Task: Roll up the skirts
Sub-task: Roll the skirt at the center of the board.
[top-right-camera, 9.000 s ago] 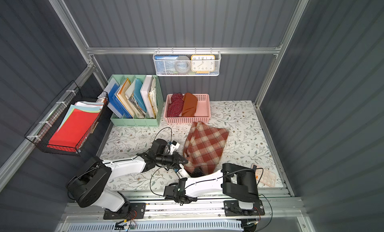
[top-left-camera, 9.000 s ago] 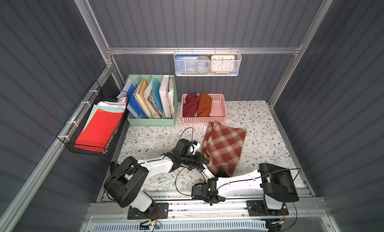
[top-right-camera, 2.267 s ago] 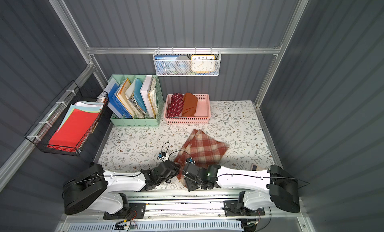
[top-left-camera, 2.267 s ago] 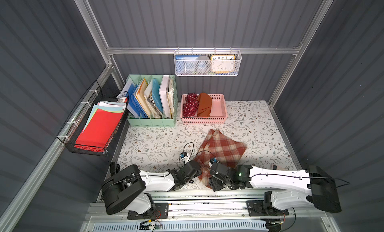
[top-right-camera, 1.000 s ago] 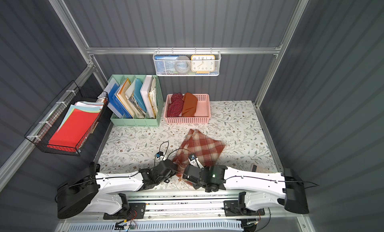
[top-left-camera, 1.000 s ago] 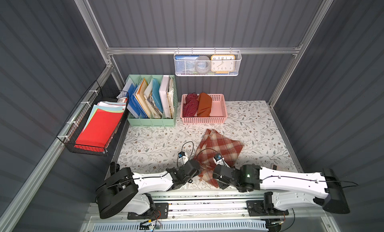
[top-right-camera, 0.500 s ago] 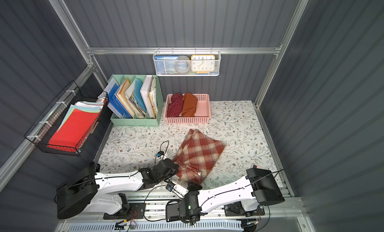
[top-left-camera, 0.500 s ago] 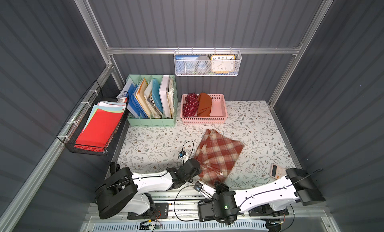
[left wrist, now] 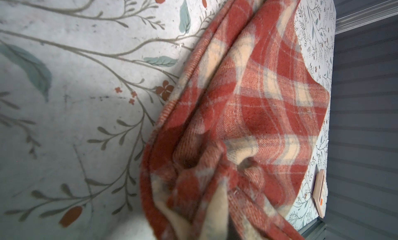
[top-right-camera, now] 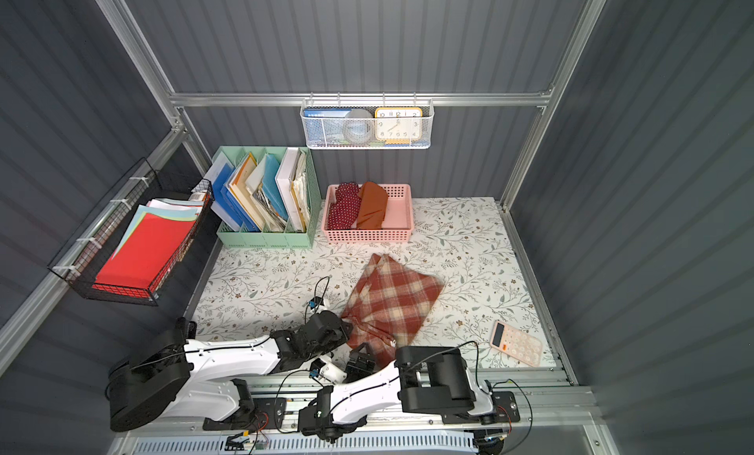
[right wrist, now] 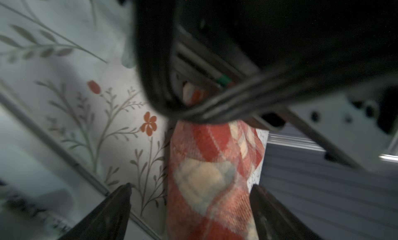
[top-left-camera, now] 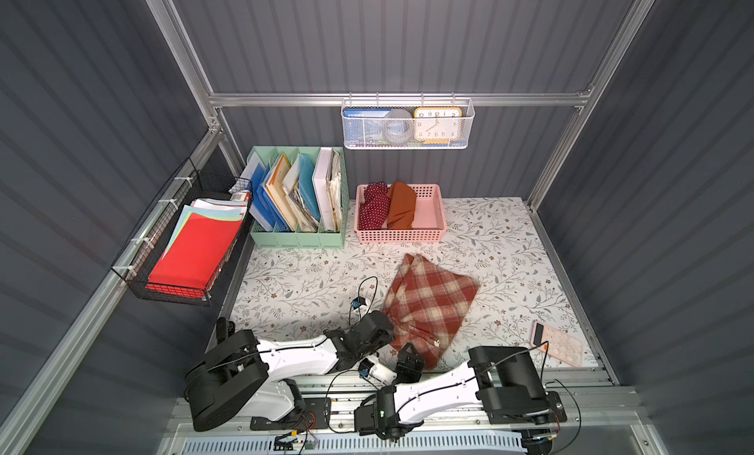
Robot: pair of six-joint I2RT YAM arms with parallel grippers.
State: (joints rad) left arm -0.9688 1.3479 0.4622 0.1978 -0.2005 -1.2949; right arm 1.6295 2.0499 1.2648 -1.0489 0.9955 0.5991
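Item, my left pincer (top-left-camera: 388, 329) (top-right-camera: 347, 329): low centre of both top views, pressed together on the near left edge of the red-and-cream plaid woolly skirt (top-left-camera: 430, 306) (top-right-camera: 393, 306), whose cloth puckers toward it. Its fingers do not show in the left wrist view, where the bunched plaid (left wrist: 247, 120) fills the foreground. Item, my right pincer (right wrist: 190, 186) (top-right-camera: 361, 361): spread wide, dark fingertips (right wrist: 116, 206) either side of that skirt's near corner (right wrist: 206, 185), gripping nothing. Item, plaid skirt: folded, lying aslant on the white floral-printed tabletop (top-left-camera: 306, 277), lower centre of the frame, its far end flat and its near end gathered. Item, dark red white-dotted skirt (top-left-camera: 373, 208) (top-right-camera: 344, 210) and plain rust-orange skirt (top-left-camera: 402, 206) (top-right-camera: 371, 208): side by side and touching in the pink perforated plastic basket (top-left-camera: 432, 220) (top-right-camera: 402, 216), mid-frame by the back wall, dotted one on the left. Item, peach flat calculator (top-left-camera: 557, 343) (top-right-camera: 516, 343): lower right of the tabletop, well apart from the plaid skirt.
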